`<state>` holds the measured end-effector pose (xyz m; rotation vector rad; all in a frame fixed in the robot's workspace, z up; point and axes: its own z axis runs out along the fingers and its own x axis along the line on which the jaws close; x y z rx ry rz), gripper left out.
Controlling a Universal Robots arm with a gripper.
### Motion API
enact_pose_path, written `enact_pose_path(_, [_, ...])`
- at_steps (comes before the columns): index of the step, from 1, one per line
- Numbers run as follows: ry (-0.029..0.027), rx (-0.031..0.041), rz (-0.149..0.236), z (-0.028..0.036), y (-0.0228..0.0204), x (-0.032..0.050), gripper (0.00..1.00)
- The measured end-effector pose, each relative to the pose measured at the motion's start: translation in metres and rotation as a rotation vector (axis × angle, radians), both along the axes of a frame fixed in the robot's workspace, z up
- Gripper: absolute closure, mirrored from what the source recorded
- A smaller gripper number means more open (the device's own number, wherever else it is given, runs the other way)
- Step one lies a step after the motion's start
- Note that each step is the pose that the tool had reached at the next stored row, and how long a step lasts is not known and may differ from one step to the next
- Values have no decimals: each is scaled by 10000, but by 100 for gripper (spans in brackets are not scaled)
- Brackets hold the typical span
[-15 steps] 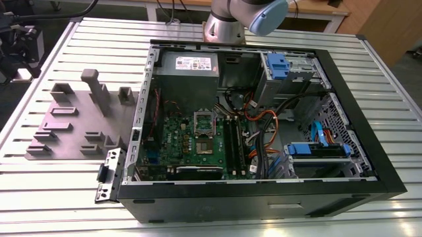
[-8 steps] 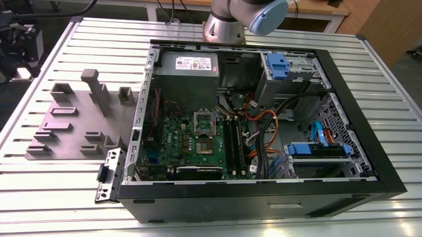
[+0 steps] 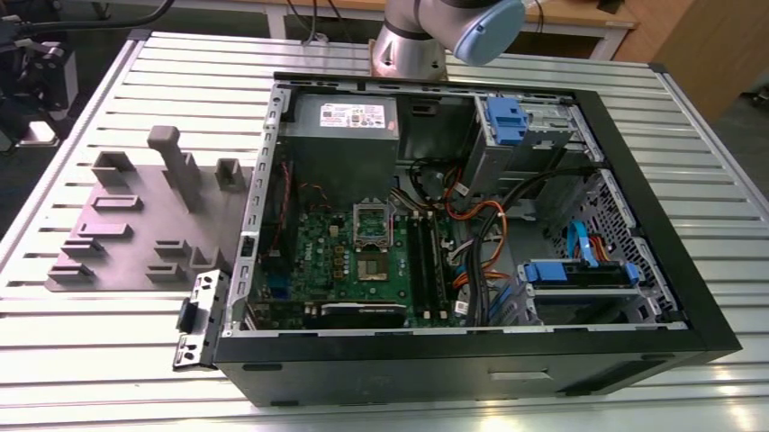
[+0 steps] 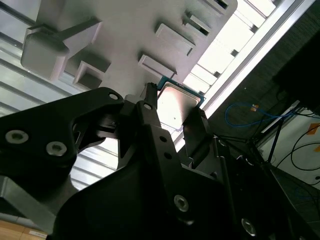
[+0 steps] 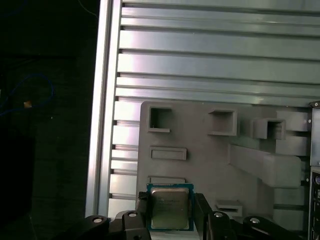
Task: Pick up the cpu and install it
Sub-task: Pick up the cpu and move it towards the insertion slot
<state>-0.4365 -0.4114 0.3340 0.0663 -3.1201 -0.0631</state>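
The cpu [image 5: 170, 207], a flat square chip with a dull silver top and a blue-green rim, sits between the two black fingers of my gripper [image 5: 171, 215]. In both wrist views the fingers press on its opposite edges, so the gripper [image 4: 174, 117] is shut on the cpu [image 4: 177, 106]. It hangs above the grey slotted holder plate [image 5: 200, 165], near that plate's edge. In the exterior view the open computer case [image 3: 673, 270] lies on its side with the green motherboard [image 3: 348, 261] and its shiny socket frame [image 3: 370, 221] exposed.
The grey holder plate [image 3: 132, 229] with upright blocks lies on the ribbed metal table [image 3: 144, 81], at the exterior view's left of the case. The arm's base [image 3: 415, 40] stands behind the case. Cables, drive bays and memory slots crowd the case interior.
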Motion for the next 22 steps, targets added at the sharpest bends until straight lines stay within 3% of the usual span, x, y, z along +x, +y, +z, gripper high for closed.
enact_pose_path(22, [0,0,0,76,0,0,55])
